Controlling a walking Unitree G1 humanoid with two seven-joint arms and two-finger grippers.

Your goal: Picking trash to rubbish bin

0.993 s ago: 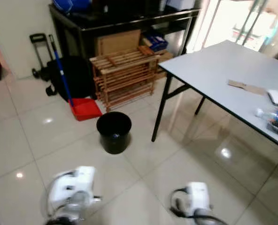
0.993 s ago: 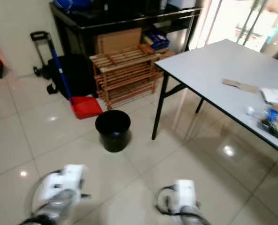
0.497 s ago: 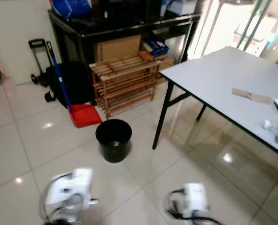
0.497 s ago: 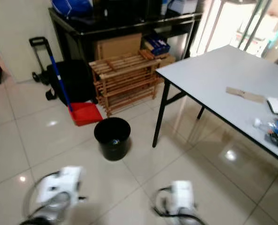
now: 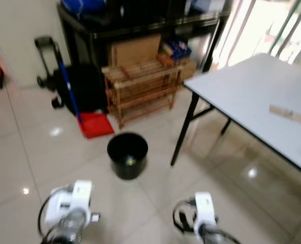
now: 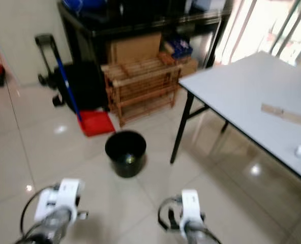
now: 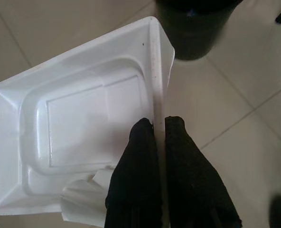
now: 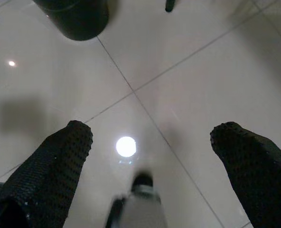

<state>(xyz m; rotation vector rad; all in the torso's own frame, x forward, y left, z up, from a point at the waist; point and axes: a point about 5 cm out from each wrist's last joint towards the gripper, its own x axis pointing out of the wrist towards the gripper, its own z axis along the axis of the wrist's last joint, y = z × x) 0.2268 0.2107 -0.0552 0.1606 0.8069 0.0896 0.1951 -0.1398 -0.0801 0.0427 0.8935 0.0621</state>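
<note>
Left tool (image 7: 158, 130) is pinched tight on the rim of a white foam tray (image 7: 79, 137), with a bit of crumpled paper tucked at its edge. Right tool (image 8: 152, 142) is wide open, holding nothing, hanging over the floor tiles. The black bin (image 5: 127, 155) sits ahead on the floor, just left of the desk (image 5: 252, 96) leg. I'd walk closer, get the tray fully over the bin's mouth, tilt it edge-down, then let go.
</note>
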